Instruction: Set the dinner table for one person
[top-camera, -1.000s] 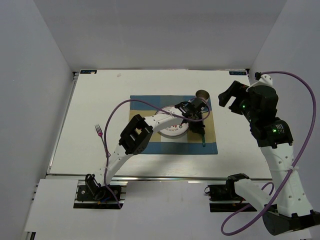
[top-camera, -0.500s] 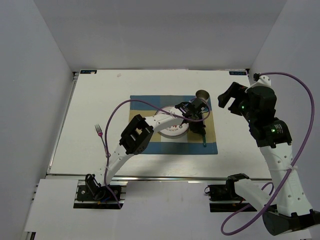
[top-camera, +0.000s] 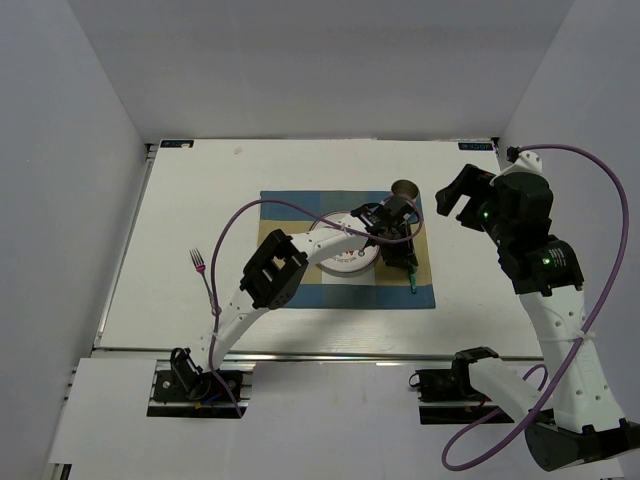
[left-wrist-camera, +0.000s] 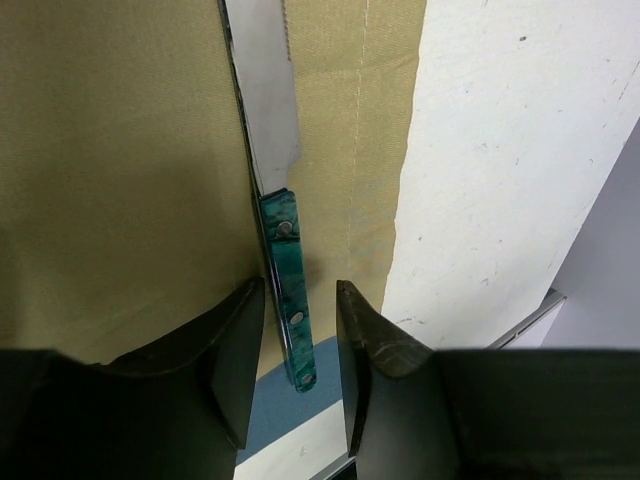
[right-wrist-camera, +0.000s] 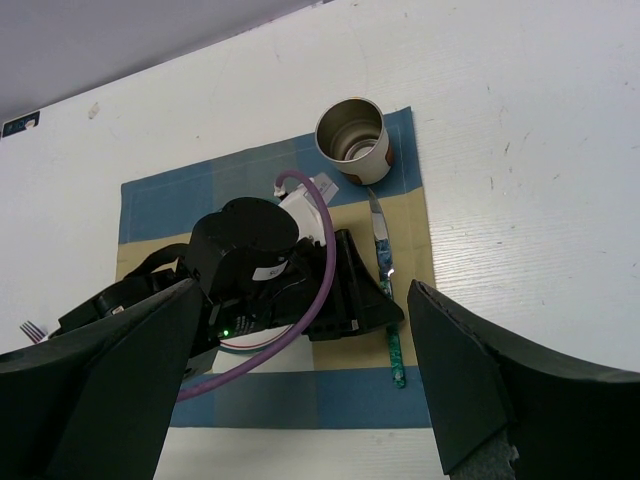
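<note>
A green-handled knife (top-camera: 411, 277) lies on the blue-and-tan placemat (top-camera: 290, 205), right of the white plate (top-camera: 342, 262). My left gripper (top-camera: 403, 258) hovers low over the knife. In the left wrist view its fingers (left-wrist-camera: 236, 345) stand a little apart on either side of the handle (left-wrist-camera: 286, 300), not clamping it. A metal cup (top-camera: 405, 189) stands at the mat's far right corner. A fork (top-camera: 203, 275) lies on the white dinner table (top-camera: 200, 190), left of the mat. My right gripper (top-camera: 458, 196) is raised and wide open, with the cup (right-wrist-camera: 352, 140) and knife (right-wrist-camera: 385, 270) below it.
The left arm and its purple cable (top-camera: 260, 205) arch over the plate and mat. The table's metal front rail (top-camera: 330, 352) runs along the near edge. White walls enclose the left, far and right sides.
The left gripper has shifted slightly, and the end of the knife's green handle shows more on the mat. The right arm has not moved.
</note>
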